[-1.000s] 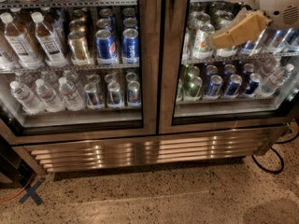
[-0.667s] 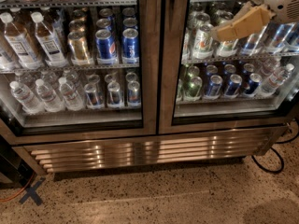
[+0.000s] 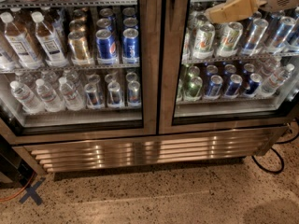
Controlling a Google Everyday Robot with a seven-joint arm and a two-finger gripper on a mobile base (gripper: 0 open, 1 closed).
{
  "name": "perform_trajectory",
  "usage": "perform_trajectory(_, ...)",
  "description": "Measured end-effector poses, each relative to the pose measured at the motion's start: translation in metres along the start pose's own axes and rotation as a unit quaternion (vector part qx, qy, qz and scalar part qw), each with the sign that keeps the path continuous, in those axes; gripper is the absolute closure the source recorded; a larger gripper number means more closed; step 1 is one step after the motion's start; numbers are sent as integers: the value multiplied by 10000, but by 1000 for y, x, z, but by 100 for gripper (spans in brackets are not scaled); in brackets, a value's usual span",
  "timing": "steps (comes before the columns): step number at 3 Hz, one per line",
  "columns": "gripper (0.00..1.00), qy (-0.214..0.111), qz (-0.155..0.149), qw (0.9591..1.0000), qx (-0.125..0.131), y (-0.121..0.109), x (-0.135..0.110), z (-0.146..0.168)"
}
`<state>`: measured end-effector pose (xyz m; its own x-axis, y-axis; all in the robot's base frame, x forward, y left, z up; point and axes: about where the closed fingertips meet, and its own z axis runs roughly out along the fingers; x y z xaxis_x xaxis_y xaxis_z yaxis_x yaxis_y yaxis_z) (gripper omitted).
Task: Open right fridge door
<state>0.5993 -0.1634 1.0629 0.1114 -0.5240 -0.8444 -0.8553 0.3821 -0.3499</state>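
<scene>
Right fridge door (image 3: 170,78): brushed steel frame, black gasket. Gripper (image 3: 232,9), top right: tan. Floor (image 3: 163,197): speckled brown. Cross mark (image 3: 31,192): blue.

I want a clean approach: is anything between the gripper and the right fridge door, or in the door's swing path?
Nothing visible does. The gripper hangs in front of the upper glass of the right fridge door, with no object between them. The floor before the door is bare; a black cable lies by the fridge's right corner.
</scene>
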Motion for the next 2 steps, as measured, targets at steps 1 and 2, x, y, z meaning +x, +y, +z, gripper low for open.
perform_trajectory(1,33,-46,-83,9998,-177,-8,-8,15)
perform_trajectory(2,34,-75,-186,9992,-337,-13,-17,28)
